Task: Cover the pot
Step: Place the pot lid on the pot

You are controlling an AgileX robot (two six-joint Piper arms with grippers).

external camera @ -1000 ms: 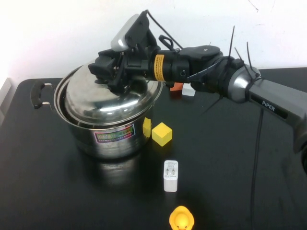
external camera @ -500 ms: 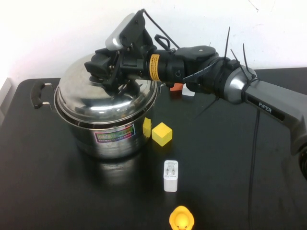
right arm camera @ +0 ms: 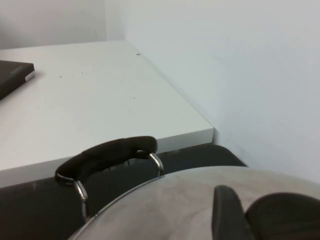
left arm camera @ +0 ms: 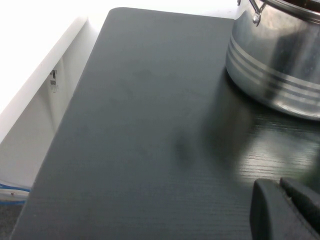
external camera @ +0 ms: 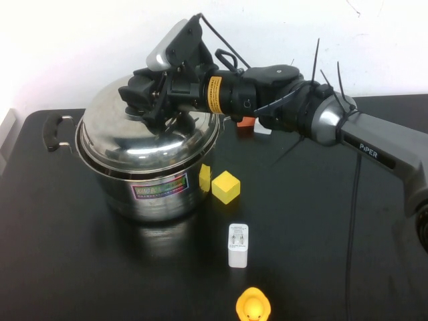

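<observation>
Your right gripper (external camera: pixel 155 107) sits atop the lid (external camera: pixel 134 137), pinching its knob; the lid is just above the pot (external camera: pixel 157 194); your left gripper (left arm camera: pixel 287 210) hovers beside the pot, fingers pressed together.

High view angled down at table (external camera: pixel 80 267), both wrist views close, sharing pot (external camera: pixel 160 194).

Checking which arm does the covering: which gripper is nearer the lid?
Right. The right gripper is on top of the lid; the left gripper hovers over the table beside the pot.
</observation>
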